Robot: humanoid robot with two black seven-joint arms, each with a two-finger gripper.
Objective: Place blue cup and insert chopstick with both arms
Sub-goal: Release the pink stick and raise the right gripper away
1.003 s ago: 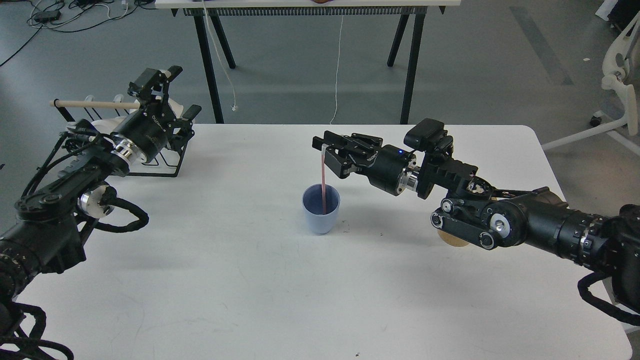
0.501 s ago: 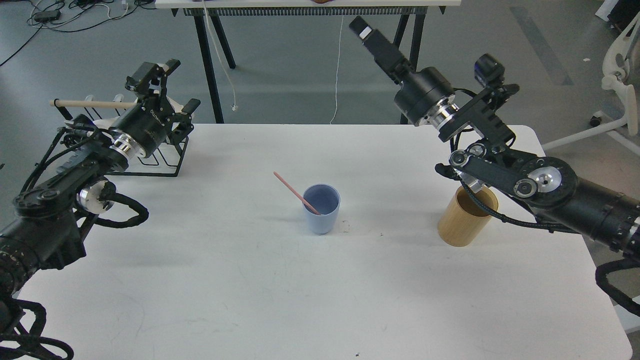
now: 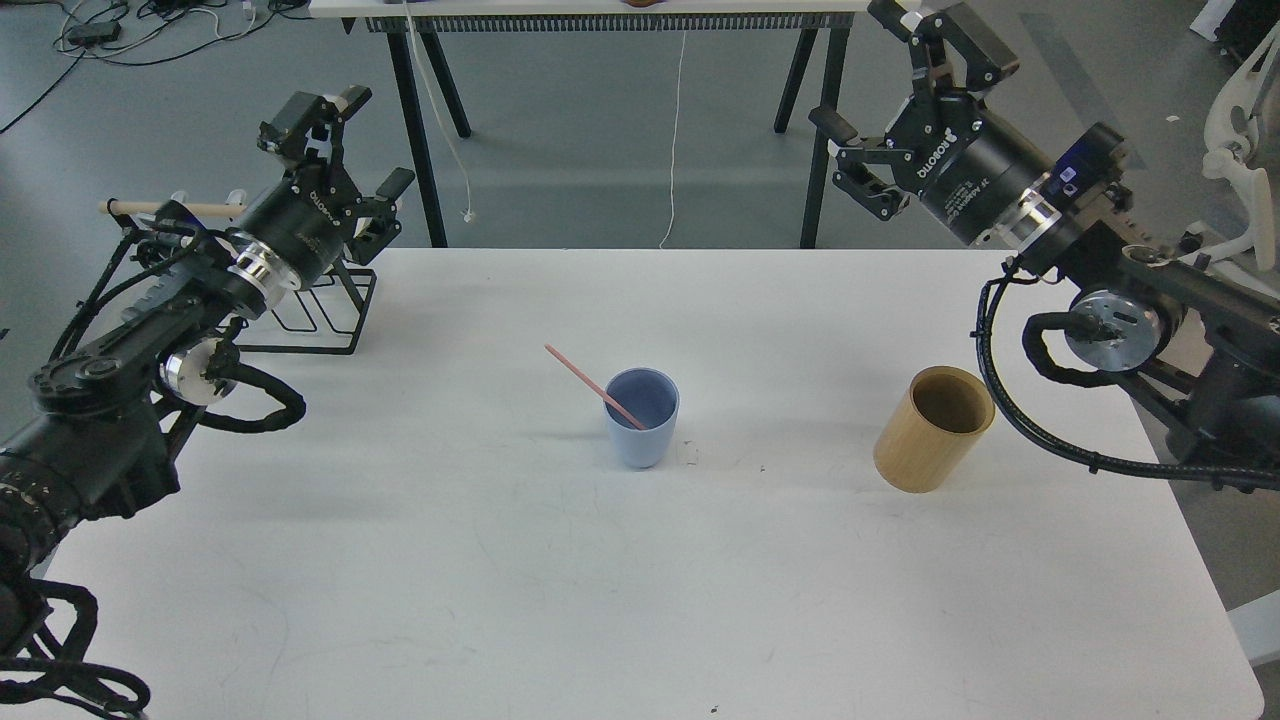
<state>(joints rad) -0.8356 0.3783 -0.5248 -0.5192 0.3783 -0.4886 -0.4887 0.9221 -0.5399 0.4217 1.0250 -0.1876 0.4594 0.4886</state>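
Head view: the chopstick (image 3: 597,382) leans in the upright blue cup (image 3: 641,417) mid-counter (image 3: 500,560), so both arms' jaws, left (image 3: 335,150) and right (image 3: 900,95), hang spread and empty.

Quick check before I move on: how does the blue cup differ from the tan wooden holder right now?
The blue cup is light blue and tapers to its base; the wooden holder is tan and looks like a straight-sided cylinder. The cup looks smaller than the holder. The cup holds the chopstick, which leans out to the left over its rim; nothing shows in the holder. Both stand open-topped on the white table, with no tool touching them.
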